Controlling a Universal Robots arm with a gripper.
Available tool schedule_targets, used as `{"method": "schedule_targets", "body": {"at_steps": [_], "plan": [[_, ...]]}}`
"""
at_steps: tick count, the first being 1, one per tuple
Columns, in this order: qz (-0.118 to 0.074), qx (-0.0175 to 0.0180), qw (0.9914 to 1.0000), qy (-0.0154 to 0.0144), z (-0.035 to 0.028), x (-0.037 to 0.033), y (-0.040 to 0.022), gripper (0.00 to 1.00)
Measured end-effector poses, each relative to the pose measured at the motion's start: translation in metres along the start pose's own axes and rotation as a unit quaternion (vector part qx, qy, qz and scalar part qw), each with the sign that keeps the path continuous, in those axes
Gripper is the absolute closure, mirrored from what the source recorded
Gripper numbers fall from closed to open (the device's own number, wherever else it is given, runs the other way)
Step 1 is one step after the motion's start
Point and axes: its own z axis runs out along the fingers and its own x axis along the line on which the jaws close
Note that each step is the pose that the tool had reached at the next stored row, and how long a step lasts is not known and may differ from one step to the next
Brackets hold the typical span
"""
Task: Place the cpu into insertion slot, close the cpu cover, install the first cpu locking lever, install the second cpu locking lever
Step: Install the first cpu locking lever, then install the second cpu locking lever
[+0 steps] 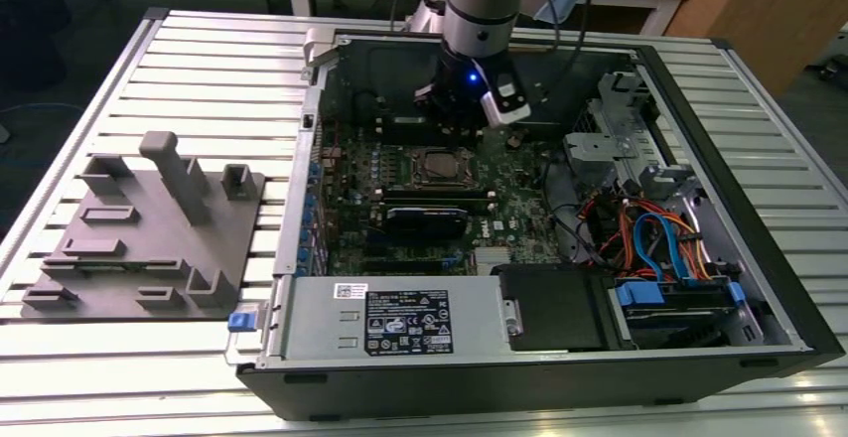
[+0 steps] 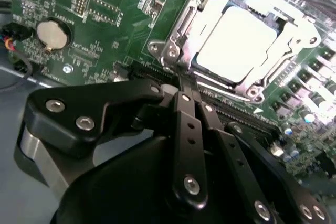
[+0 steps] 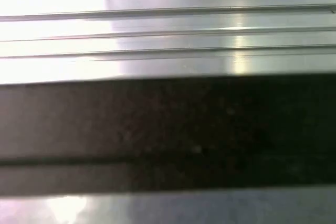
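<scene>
The cpu (image 2: 236,40) lies flat in the insertion slot (image 1: 435,166) on the green board, its silver top showing. The cpu cover (image 2: 265,74) is down over it, framing the chip. In the second wrist view my gripper (image 2: 184,85) has its black fingers (image 2: 188,124) pressed together with nothing between them. The tips sit at the edge of the socket's metal rim (image 2: 170,51). In the exterior view the gripper (image 1: 454,127) hangs inside the open computer case, just behind the socket.
A grey fixture plate (image 1: 146,228) with upright pegs lies on the exterior view's left. A power supply (image 1: 384,318) fills the case's near side and coloured cables (image 1: 649,238) its right. A coin battery (image 2: 52,34) sits on the board. A ribbed metal tabletop (image 3: 168,30) lies under everything.
</scene>
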Motion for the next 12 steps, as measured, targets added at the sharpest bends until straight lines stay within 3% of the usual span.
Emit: {"method": "schedule_targets", "body": {"at_steps": [3,12], "plan": [[0.000,0.0001,1.00000,0.0001,-0.0041,0.0000,0.0003,0.90],[0.000,0.0001,1.00000,0.0001,-0.0042,-0.0001,-0.0028,0.90]]}}
